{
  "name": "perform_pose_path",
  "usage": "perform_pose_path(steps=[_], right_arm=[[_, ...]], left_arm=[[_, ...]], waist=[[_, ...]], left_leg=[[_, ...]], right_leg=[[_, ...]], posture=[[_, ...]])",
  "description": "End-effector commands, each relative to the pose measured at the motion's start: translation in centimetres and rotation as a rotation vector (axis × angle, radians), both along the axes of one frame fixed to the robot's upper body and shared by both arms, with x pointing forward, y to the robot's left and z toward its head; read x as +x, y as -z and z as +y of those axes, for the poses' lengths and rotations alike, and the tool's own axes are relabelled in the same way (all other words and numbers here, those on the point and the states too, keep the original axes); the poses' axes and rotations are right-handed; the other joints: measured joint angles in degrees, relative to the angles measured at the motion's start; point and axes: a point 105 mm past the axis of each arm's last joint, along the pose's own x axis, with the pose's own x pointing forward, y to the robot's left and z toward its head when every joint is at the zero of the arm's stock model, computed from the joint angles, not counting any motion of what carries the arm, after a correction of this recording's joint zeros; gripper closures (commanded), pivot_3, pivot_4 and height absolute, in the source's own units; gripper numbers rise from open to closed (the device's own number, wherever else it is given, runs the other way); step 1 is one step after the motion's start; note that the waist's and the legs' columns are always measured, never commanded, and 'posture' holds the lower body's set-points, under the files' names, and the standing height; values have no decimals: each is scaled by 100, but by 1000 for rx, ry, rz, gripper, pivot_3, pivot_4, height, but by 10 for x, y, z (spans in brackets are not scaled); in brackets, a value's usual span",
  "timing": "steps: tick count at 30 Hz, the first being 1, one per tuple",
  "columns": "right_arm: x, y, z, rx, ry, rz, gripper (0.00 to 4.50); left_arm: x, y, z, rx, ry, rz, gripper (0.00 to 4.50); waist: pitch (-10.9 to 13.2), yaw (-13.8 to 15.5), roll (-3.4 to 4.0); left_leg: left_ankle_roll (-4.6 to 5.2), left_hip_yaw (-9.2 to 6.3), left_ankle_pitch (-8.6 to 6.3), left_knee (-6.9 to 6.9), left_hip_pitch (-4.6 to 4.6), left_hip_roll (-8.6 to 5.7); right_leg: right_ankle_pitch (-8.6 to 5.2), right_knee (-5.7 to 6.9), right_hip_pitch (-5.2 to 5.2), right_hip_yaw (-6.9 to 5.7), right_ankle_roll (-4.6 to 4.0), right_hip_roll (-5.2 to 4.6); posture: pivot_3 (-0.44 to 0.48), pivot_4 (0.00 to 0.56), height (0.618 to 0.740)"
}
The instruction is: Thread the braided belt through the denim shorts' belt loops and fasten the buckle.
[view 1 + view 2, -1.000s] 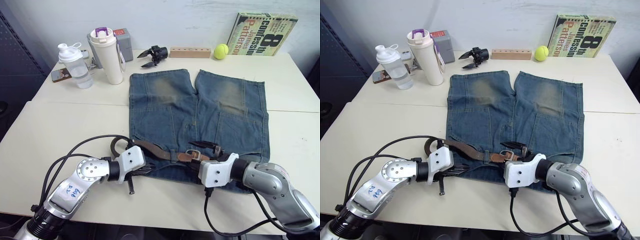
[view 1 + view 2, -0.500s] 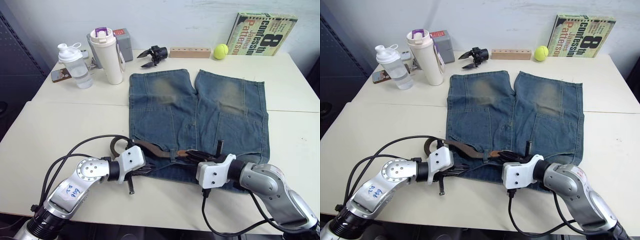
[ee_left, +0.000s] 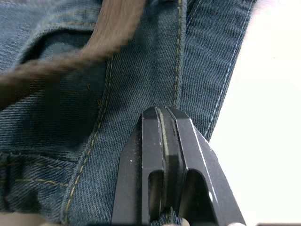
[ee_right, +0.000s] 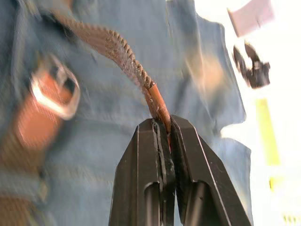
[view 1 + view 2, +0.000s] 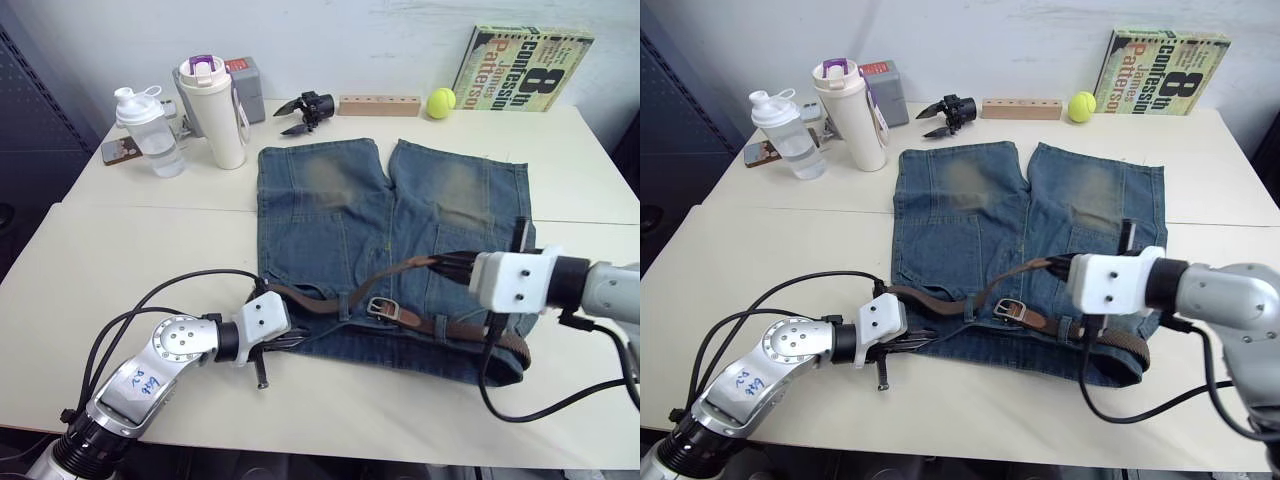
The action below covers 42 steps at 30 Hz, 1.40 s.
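Flat on the table point(image 5: 120, 260) lie the shorts point(image 5: 395, 215), legs toward the far edge and waistband toward the near edge. The belt point(image 5: 330, 300) runs along that waistband: it passes under a loop point(image 5: 345, 305) near the middle, and the buckle point(image 5: 380, 307) rests just beyond that loop, on the denim. From the buckle a brown strap continues toward the right hem, where it curves round near the shorts' near right corner. A second length of belt rises off the cloth from the middle of the waistband and climbs rightward to the right gripper point(image 5: 447, 266).

The right gripper hangs above the shorts' right leg, its fingers pressed together on the belt's tan tip point(image 4: 157, 106); in the right wrist view the braided part leads away from that tip, with the buckle beside it, blurred.

The left gripper point(image 5: 297, 340) sits at the near left corner of the shorts. Its fingers are closed, and the left wrist view shows a sliver of denim pinched between them at the waistband's edge, with the belt crossing the cloth just ahead.

Along the far edge stand a clear bottle point(image 5: 145, 130), a cream tumbler point(image 5: 218, 110), a grey box point(image 5: 245, 85), a black gripper part point(image 5: 308, 108), a wooden block point(image 5: 380, 105), a tennis ball point(image 5: 440, 101) and a book point(image 5: 525, 68) leaning on the wall. A phone point(image 5: 120, 150) lies by the bottle.
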Motion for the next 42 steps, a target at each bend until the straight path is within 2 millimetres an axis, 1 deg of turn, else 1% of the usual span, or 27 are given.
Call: perform_pose_path(steps=[1,2,4,6,10,12,13,14,15,16,17,21,23,24,25,26,27,28,30,32,36,39,40,42], right_arm=[[3,-17,-17,14,55,-63,4463],[3,-19,-18,28,59,-64,4463],[1,-19,-12,49,41,-60,4463],[-2,-18,-3,73,14,-58,4463],[-5,-21,18,103,-38,-70,4463],[-7,-18,29,99,-61,-70,4500],[-8,-17,32,99,-68,-72,4500],[-9,-16,36,97,-75,-71,4500],[-9,-16,38,95,-77,-70,4500],[-9,-15,39,94,-78,-69,4500],[-9,-13,39,81,-78,-70,4500],[-9,-8,44,48,-97,-73,4500],[-10,-4,51,41,-118,-73,4500],[-11,-2,55,31,-130,-77,4500],[-11,-1,57,21,-138,-82,4500],[-10,0,59,14,-143,-86,4500],[-10,2,60,11,-146,-88,4500],[-10,3,65,15,-156,-93,4500],[-10,7,76,25,-176,-102,4500],[-9,8,82,26,-181,-113,4500],[-7,4,91,24,-188,-159,4500],[-4,3,95,16,-184,-179,4500],[-2,3,96,14,-179,-185,4500],[3,5,93,-2,-155,-193,4500]], left_arm=[[1,48,40,191,-151,135,4500],[1,47,39,188,-149,131,4500],[1,38,34,150,-125,102,4500],[0,31,29,118,-103,78,4500],[-4,7,19,15,-35,28,4500],[-6,-14,13,-97,-17,39,3811],[-8,-22,11,-138,-10,45,3626],[-10,-34,9,-188,5,49,3185],[-11,-41,8,-215,16,52,2850],[-13,-46,7,-229,20,57,2344],[-17,-54,9,-258,45,90,1961],[-31,-93,13,-399,117,196,1961],[-25,-106,15,-454,98,196,1961],[-14,-111,16,-464,53,154,1961],[-4,-113,17,-457,8,97,1961],[3,-115,17,-449,-21,58,1961],[11,-114,16,-408,-56,-16,1961],[21,-110,12,-336,-91,-113,1961],[33,-110,-4,-279,-117,-307,1961],[32,-106,-17,-271,-91,-376,1961],[32,-100,-31,-251,-65,-451,1961],[29,-99,-39,-266,-30,-444,1961],[27,-100,-40,-294,-23,-411,1961],[24,-104,-38,-330,-10,-384,1961]], waist=[[1,-2,1],[1,-5,1],[2,-18,2],[4,-24,-1],[20,-48,-8],[26,-48,-12],[34,-51,-18],[45,-52,-21],[59,-47,-27],[65,-36,-27],[70,-31,-30],[74,-13,-34],[74,-11,-34],[74,-12,-34],[74,-13,-34],[74,-12,-34],[79,-11,-43],[85,-12,-52],[86,-19,-55],[92,-9,-65],[103,-26,-84],[104,-27,-85],[104,-27,-85],[104,-23,-86]], left_leg=[[1,4,5,-11,8,-1],[2,10,8,-19,16,-1],[2,19,8,-25,38,-2],[2,23,7,-26,41,1],[0,23,6,-29,30,10],[-1,21,6,-31,20,11],[-1,20,6,-33,18,11],[-2,20,7,-34,16,11],[-6,12,9,-34,4,13],[-9,1,11,-34,-9,13],[-10,-8,13,-32,-24,13],[-8,-10,21,-33,-35,6],[-10,-13,26,-33,-36,6],[-11,-13,26,-33,-35,6],[-10,-13,27,-33,-32,3],[-8,-12,29,-33,-32,1],[-5,-9,34,-32,-30,-2],[-4,-5,40,-33,-32,-4],[-3,8,40,-32,-33,-7],[-3,32,40,-29,-39,-8],[-3,38,41,-30,-61,-3],[-4,38,41,-31,-58,-2],[-5,38,42,-30,-57,-2],[-7,33,44,-29,-57,-1]], right_leg=[[3,-3,0,-1,2,-2],[6,-6,0,-2,1,-1],[8,-6,6,-2,-1,1],[11,-7,5,0,-5,1],[13,-14,-7,4,-10,3],[13,-18,-14,3,-10,10],[13,-20,-15,3,-11,12],[13,-21,-17,3,-11,19],[13,-25,-22,4,-11,21],[13,-28,-25,7,-11,21],[14,-33,-27,7,-10,20],[15,-51,-20,-1,-7,19],[15,-53,-17,-5,-7,20],[15,-54,-15,-6,-7,21],[15,-54,-11,-6,-7,20],[17,-53,-12,-5,-4,20],[21,-52,-10,-5,0,20],[26,-50,-12,-6,-1,20],[29,-49,-15,-3,1,20],[31,-41,-28,-4,3,19],[31,-38,-56,-4,3,22],[31,-38,-55,-5,3,22],[31,-36,-55,-4,2,22],[31,-34,-52,-3,2,21]], posture=[[0,150,657],[0,150,657],[0,150,657],[0,150,657],[0,150,657],[0,150,657],[0,150,657],[0,150,657],[0,150,657],[0,150,657],[0,150,657],[0,150,657],[0,150,657],[0,150,657],[0,150,657],[0,150,657],[0,150,657],[0,150,657],[0,150,657],[0,150,657],[0,150,657],[0,150,657],[0,150,657],[0,150,657]])
